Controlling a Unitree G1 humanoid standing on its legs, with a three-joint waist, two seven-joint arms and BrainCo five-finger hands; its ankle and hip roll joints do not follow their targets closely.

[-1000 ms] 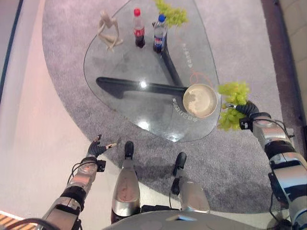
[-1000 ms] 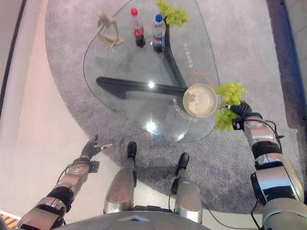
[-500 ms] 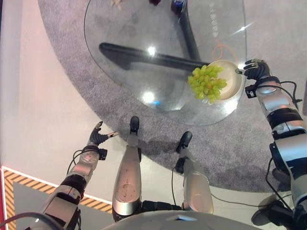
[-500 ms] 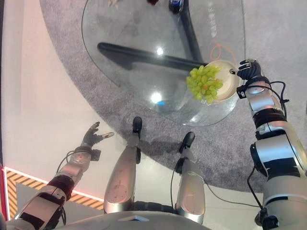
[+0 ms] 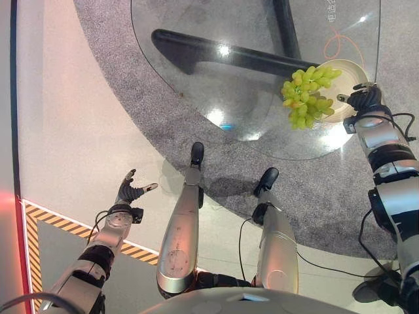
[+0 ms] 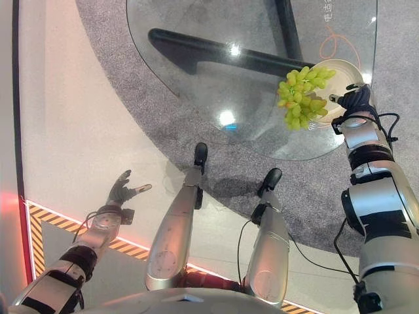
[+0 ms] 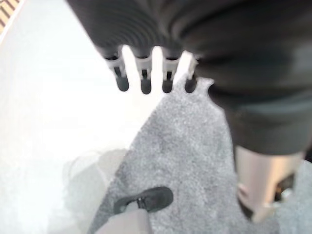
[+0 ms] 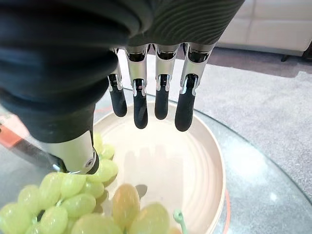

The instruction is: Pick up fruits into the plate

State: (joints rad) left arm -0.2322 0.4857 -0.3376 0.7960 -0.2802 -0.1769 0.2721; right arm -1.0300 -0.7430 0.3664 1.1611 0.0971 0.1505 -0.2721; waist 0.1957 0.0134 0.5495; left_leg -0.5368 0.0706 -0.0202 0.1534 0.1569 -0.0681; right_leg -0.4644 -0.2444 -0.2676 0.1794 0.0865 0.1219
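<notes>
A bunch of green grapes (image 5: 306, 97) lies on the cream plate (image 5: 351, 68) at the near right edge of the glass table, spilling over the plate's left rim. My right hand (image 5: 364, 98) hovers at the plate's near right side. In the right wrist view its fingers (image 8: 161, 100) are straight above the plate (image 8: 195, 161), and the thumb stands just over the grapes (image 8: 63, 195) without closing on them. My left hand (image 5: 129, 191) hangs open and holds nothing over the pale floor at the lower left, its fingers (image 7: 144, 80) spread.
The glass table (image 5: 216, 85) rests on a dark base (image 5: 222, 55) over a grey carpet (image 5: 124, 78). Yellow and black striped tape (image 5: 59, 222) marks the floor by my left arm. A pale sofa (image 8: 273, 24) stands beyond the table.
The whole view has shifted, so the camera moved. The grapes were held in my right hand beside the table; they now lie on the plate and the hand has let go.
</notes>
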